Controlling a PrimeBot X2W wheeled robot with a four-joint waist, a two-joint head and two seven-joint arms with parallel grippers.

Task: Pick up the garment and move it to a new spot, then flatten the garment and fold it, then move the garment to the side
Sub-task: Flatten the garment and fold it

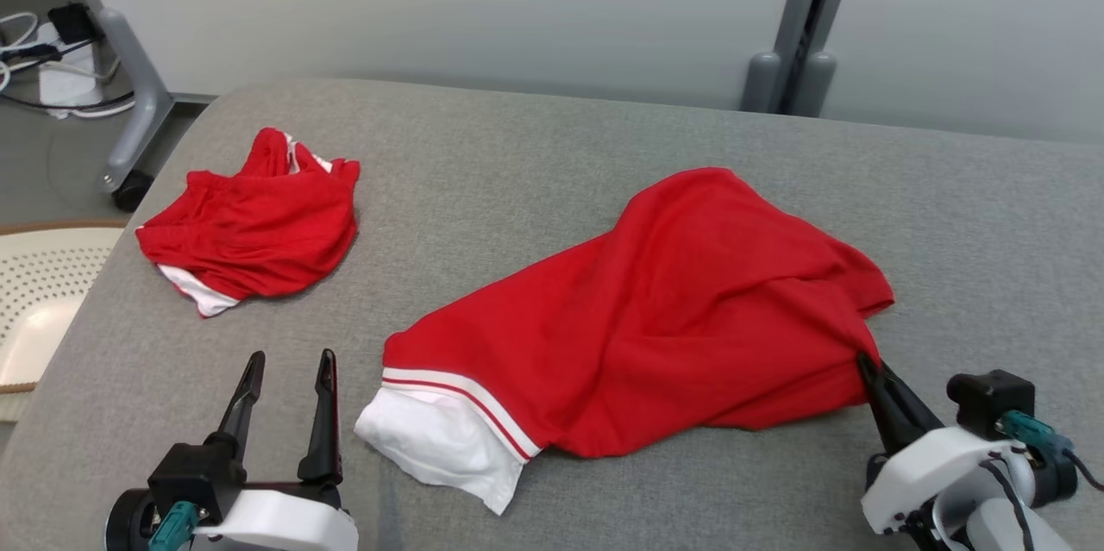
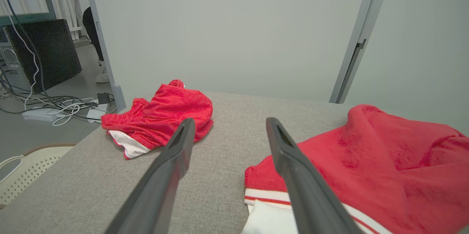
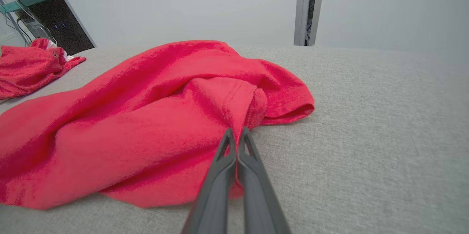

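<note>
Garment (image 1: pixel 673 309): one red piece, lying crumpled across the middle and right of the table (image 1: pixel 535 146). Its white hem (image 1: pixel 431 439), edged with a red stripe, is pointing to the near left.

The right gripper (image 1: pixel 865 361) is reaching in from the near right, with its two fingers slanting up and leftward. It is clamping them together on a fold at the garment's near right edge. In the right wrist view, red cloth is sitting pinched between the tips.

The left gripper (image 1: pixel 291 356) is waiting at the near left with its two fingers pointing away and standing wide apart. It is grasping nothing and is sitting just left of the white hem, clear of the cloth. It is not touching the table.

Count: two red garments. The second garment (image 1: pixel 259 223) is lying bunched at the far left, with white showing at its near edge, well apart from the first.

Off the table's left edge a white perforated object (image 1: pixel 43 292) is showing, and cables (image 1: pixel 34 59) are lying on the floor beyond.
</note>
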